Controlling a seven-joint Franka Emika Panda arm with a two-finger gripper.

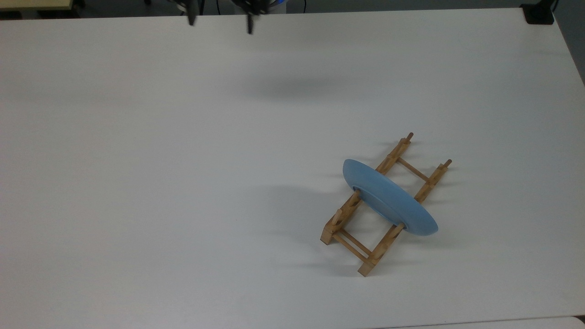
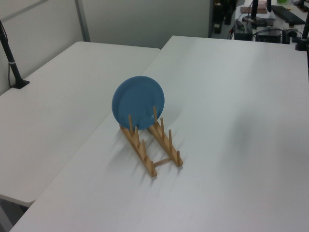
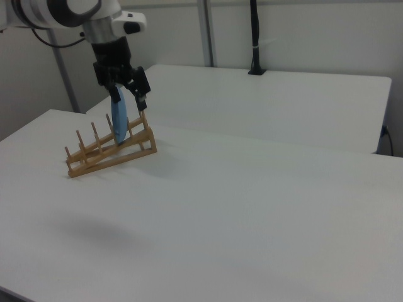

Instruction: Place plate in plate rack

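Plate (image 1: 390,198) stands on edge between the plate rack (image 1: 361,249) pegs on the white worktop (image 1: 183,183), while the claw (image 1: 220,20), apparently open and empty, hangs well apart.

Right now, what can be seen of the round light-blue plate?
The round, glossy light-blue plate stands on edge, slightly tilted, across both rails of the light-brown wooden peg rack on the white table. It sits near the rack's middle, between upright pegs, its lower rim resting on the rails.
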